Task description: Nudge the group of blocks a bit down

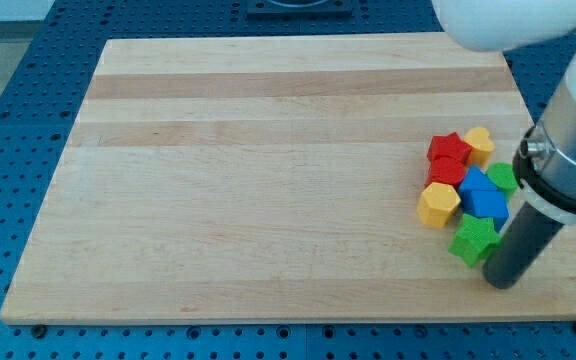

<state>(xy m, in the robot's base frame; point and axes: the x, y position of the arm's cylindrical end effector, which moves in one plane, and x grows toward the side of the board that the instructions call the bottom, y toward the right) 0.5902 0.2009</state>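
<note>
Several blocks sit packed together near the board's right edge. A red star (449, 148) and a yellow block (479, 144) are at the group's top. Below them lie a second red block (447, 171), a small green block (503, 177) and two blue blocks (478, 183) (486, 205). A yellow hexagon (438, 204) is at the group's left and a green star (474, 240) at its bottom. My tip (502, 283) rests on the board just right of and below the green star, close against it. The rod hides part of the group's right side.
The wooden board (268, 170) lies on a blue perforated table (28, 120). The white and grey arm body (568, 150) hangs over the board's right edge. The group lies near the board's right and bottom edges.
</note>
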